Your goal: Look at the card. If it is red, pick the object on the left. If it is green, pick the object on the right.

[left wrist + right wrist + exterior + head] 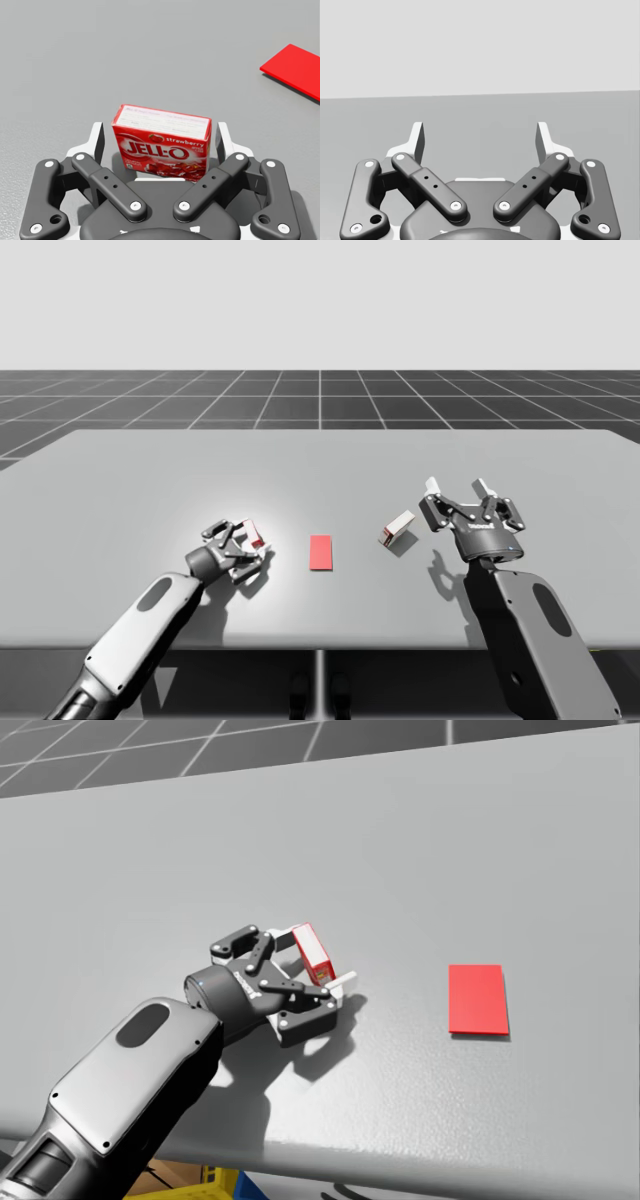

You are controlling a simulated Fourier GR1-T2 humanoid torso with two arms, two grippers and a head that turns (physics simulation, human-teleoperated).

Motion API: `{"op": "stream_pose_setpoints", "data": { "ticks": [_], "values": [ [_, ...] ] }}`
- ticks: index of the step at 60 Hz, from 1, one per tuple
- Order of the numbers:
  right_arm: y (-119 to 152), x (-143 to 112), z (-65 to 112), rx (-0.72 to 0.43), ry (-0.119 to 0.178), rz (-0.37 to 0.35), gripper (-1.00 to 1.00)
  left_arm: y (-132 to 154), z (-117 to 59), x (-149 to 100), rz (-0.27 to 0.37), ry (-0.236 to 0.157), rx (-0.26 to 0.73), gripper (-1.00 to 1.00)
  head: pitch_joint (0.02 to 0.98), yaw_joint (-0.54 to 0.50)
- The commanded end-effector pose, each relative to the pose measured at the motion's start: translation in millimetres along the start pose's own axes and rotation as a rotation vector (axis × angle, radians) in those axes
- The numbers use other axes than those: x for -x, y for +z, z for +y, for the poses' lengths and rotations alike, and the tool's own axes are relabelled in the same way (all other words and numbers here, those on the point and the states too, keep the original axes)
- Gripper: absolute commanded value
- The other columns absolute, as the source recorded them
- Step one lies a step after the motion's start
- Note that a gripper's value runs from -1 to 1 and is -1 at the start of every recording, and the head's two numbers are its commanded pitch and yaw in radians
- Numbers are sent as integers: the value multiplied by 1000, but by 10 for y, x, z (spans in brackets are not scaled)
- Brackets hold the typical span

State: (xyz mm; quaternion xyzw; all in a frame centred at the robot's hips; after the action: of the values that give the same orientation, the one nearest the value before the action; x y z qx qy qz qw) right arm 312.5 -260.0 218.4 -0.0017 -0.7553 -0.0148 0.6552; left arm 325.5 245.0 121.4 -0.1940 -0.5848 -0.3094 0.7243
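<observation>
Box [161, 150], red, between fingers of left gripper [160, 132], spread, unclamped. Card [478, 999], red, nearby. Right gripper [480, 135] spread too

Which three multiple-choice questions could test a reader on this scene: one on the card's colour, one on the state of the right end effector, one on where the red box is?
1. The card is: A green, B blue, C red.
2. The right end effector is: A open and empty, B shut on a box, C shut on the card.
3. The red box is: A on the card, B beside the right end effector, C between the fingers of the left end effector.
Key: C, plainly red; A, fingers apart, nothing between; C, a finger stands on each side.
</observation>
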Motion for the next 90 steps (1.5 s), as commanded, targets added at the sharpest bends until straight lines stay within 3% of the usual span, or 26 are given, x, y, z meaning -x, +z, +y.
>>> {"op": "stream_pose_setpoints", "data": {
  "ticks": [1,5,6,8,21,40,52,68,79,90],
  "values": [
    [0,-5,-7,1,-1,-1,-1000,-42,14,55,18,2,4,-971,834,266],
    [0,-6,-7,1,-1,-2,-1000,-34,17,76,20,0,6,-273,832,266],
    [0,-7,-7,1,-1,-2,-1000,-29,19,83,22,1,9,411,832,266],
    [0,-7,-7,1,-1,-2,-1000,-21,18,95,29,0,14,903,830,265],
    [0,-11,-7,2,-1,-4,-1000,-1,-5,125,43,-11,37,974,778,270],
    [8,-13,-12,6,0,-4,-1000,-12,-43,167,63,-26,50,973,508,278],
    [8,-13,-23,15,9,-15,-1000,-15,-60,154,62,-36,52,986,436,285],
    [-1,-12,-35,13,7,-15,-1000,106,-24,-263,-5,-77,19,1000,436,303],
    [-7,-16,-41,13,10,-18,-1000,167,58,-614,-63,-141,-52,1000,434,304],
    [-11,-19,-45,13,14,-21,-1000,227,135,-1020,-146,-157,-126,1000,432,304]
  ]
}}
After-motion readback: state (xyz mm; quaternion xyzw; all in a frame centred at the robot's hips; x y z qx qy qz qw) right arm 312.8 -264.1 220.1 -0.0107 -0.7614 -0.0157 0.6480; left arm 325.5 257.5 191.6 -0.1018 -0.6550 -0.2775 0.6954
